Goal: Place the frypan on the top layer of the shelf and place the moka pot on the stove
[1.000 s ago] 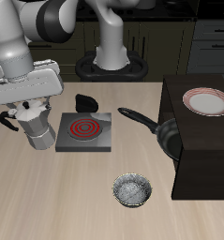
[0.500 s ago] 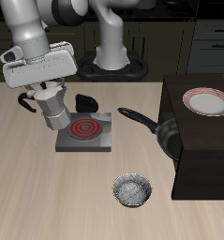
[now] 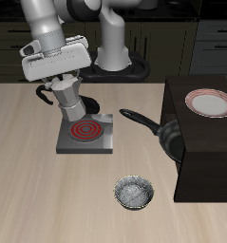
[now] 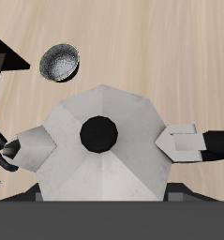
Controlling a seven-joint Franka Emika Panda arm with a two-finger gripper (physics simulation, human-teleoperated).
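silver moka pot (image 3: 69,98) — black knob, red-coiled grey stove (image 3: 86,135), black frypan (image 3: 168,139)

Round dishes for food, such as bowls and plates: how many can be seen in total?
2. The white plate with a pink rim lies on top of the shelf. The small silvery bowl stands on the table near its front edge. None seems hidden.
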